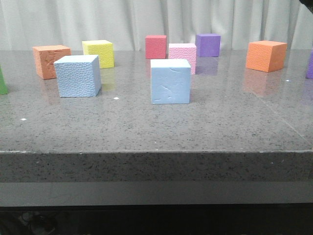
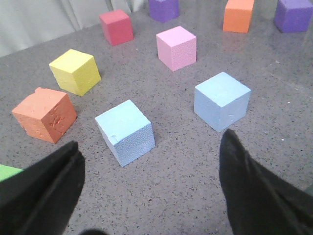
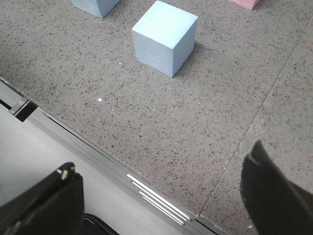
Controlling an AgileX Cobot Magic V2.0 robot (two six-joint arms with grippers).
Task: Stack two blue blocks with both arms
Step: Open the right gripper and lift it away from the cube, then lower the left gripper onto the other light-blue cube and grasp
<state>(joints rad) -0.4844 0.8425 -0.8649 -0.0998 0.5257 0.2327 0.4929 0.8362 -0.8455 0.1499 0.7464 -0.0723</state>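
Two pale blue blocks stand apart on the grey stone table. The left blue block (image 1: 78, 76) has pebbled faces; the centre blue block (image 1: 170, 81) is smoother with small dents. Only a dark bit of my right gripper shows in the front view, at the top right corner. In the left wrist view my left gripper (image 2: 150, 142) is open and empty, held above the table just short of the left blue block (image 2: 125, 132), with the centre blue block (image 2: 221, 101) further off. In the right wrist view my right gripper (image 3: 162, 156) is open and empty above the table's front edge, well short of the centre blue block (image 3: 165, 36).
Behind the blue blocks stand an orange cube (image 1: 51, 60), a yellow cube (image 1: 99, 53), a red cube (image 1: 155, 46), a pink cube (image 1: 182, 56), a purple cube (image 1: 208, 44) and a second orange cube (image 1: 266, 55). A green cube (image 1: 2, 81) sits at the left edge.
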